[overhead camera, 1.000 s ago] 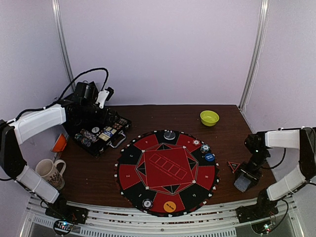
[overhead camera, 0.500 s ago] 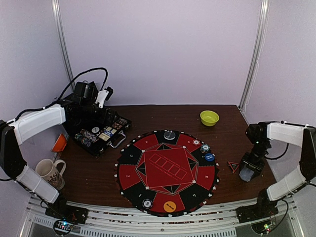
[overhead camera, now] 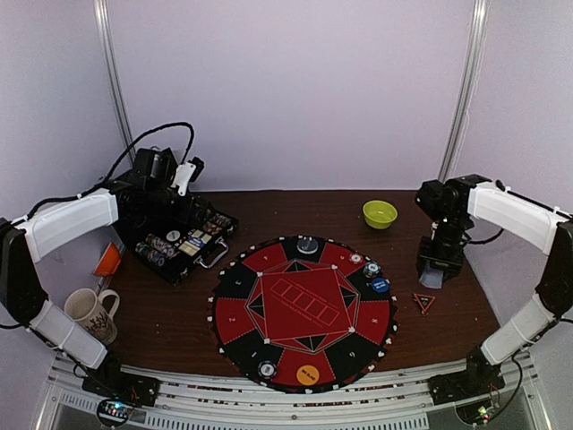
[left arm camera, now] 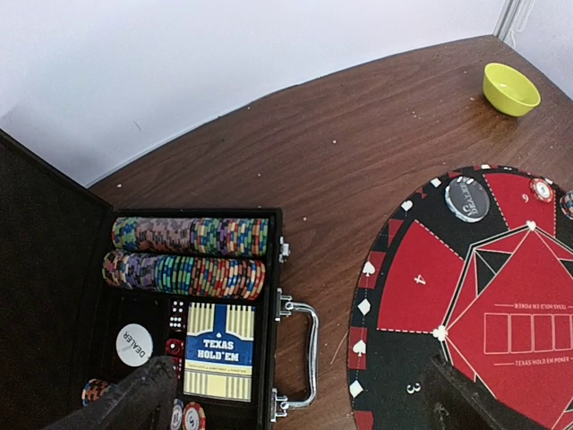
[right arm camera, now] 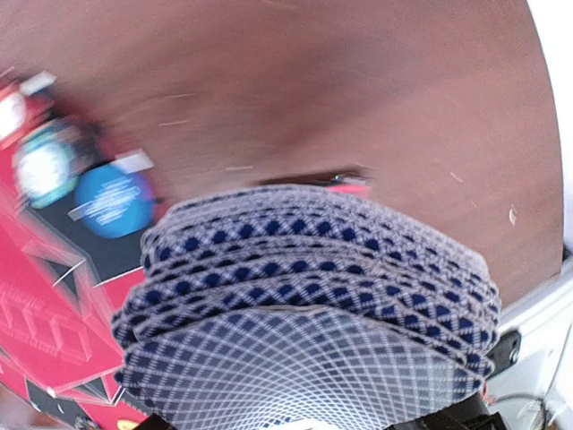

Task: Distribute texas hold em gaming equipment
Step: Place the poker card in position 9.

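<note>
A bowed stack of playing cards (right arm camera: 304, 313) with blue-grey lattice backs fills the right wrist view, and my right gripper (overhead camera: 439, 267) is shut on it, right of the mat and below the bowl. My left gripper (left arm camera: 295, 408) hangs open over the open black case (overhead camera: 183, 242), nothing between its fingers (left arm camera: 125, 403). The case holds rows of striped chips (left arm camera: 188, 260), a boxed Texas Hold'em deck (left arm camera: 218, 351) and a white dealer disc (left arm camera: 134, 344). On the round red-and-black mat (overhead camera: 304, 309) lie a blue disc (overhead camera: 380, 286), an orange disc (overhead camera: 307, 374), a black disc (overhead camera: 307, 244) and small chip stacks (overhead camera: 371, 269).
A lime-green bowl (overhead camera: 380, 213) stands at the back right. A small red triangle (overhead camera: 423, 302) lies right of the mat. At the left edge are a mug (overhead camera: 89, 309) and an orange object (overhead camera: 108, 260). The case's metal handle (left arm camera: 304, 354) points toward the mat.
My right arm has swung from the near right corner back toward the bowl, carrying the cards. The left arm has stayed still over the case.
</note>
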{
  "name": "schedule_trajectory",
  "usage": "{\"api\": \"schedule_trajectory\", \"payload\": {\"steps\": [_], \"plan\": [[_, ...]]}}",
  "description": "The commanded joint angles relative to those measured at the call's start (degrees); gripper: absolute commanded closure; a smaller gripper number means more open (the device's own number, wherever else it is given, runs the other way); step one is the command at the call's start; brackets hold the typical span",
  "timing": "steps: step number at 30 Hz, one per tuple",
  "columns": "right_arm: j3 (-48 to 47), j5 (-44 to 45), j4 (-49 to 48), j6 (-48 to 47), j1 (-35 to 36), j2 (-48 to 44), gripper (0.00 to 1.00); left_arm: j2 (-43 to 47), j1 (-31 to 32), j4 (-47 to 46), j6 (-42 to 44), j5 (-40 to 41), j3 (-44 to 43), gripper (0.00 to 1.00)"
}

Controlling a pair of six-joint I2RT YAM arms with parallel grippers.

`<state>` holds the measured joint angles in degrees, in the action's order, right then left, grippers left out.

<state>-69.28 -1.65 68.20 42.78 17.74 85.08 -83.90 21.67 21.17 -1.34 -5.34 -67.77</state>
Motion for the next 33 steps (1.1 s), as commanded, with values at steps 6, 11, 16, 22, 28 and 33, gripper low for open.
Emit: {"api": "schedule_trajectory", "payload": {"steps": [6,11,16,22,28,33], "plan": [[-14.51,-0.94,4.55,-9.13,26.25,15.53,0.56,1.11,-0.69,-0.83,0.51,-0.60,-1.23,0.02],[-18.76,-0.10,5.89,-16.04,38.09,24.12,0.55,1.03,-0.75,-0.89,0.45,-0.36,-1.10,0.02],[-19.13,-0.05,3.95,-22.00,44.71,28.97,0.55,0.92,-0.76,-0.90,0.55,0.26,-1.09,0.02],[-16.29,-0.96,0.71,-24.49,45.60,31.11,0.55,1.19,-0.80,-1.29,0.60,0.63,-0.66,0.02],[-15.83,-0.19,0.50,-24.85,46.72,31.97,0.55,1.00,-0.76,-1.54,0.59,0.51,-0.61,0.02],[-14.29,-3.67,0.67,-24.89,48.42,32.26,0.55,1.66,-0.75,-2.16,0.72,0.60,-0.15,0.02]]}}
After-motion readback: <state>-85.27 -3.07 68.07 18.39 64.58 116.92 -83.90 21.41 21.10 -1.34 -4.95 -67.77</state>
